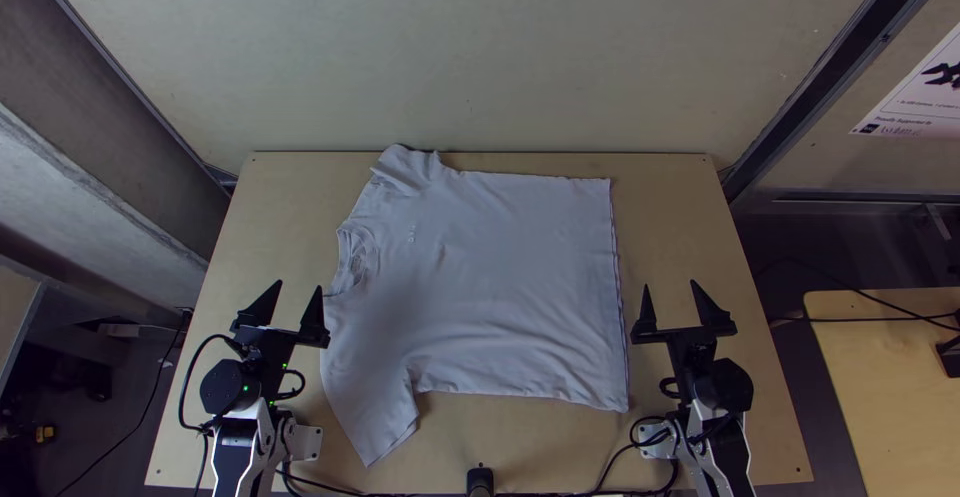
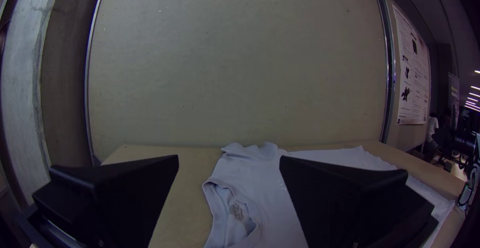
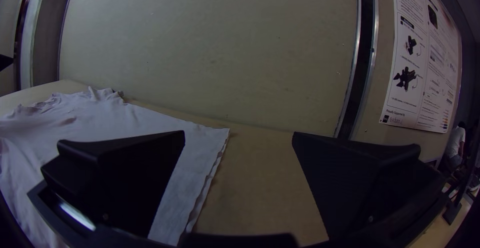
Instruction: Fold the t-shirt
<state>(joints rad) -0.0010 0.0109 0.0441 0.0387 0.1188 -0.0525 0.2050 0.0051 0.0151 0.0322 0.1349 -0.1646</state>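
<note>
A pale grey-white t-shirt (image 1: 490, 277) lies spread on the table, collar toward the left and hem toward the right. Its near sleeve points toward the near edge; the far sleeve is rumpled near the far edge. My left gripper (image 1: 300, 289) stands open just left of the near shoulder, holding nothing. My right gripper (image 1: 672, 289) is open to the right of the hem, also without cloth. The left wrist view has the shirt's collar (image 2: 232, 213) between the spread fingers of the left gripper (image 2: 229, 165). In the right wrist view the hem (image 3: 212, 168) passes between the fingers of the right gripper (image 3: 239, 138).
The light wooden table (image 1: 700, 217) has bare wood on both sides of the shirt. Black cables (image 1: 620, 457) run along the near edge. A wall panel (image 1: 480, 57) rises behind the far edge, and a second wooden table (image 1: 890, 357) stands off to the right.
</note>
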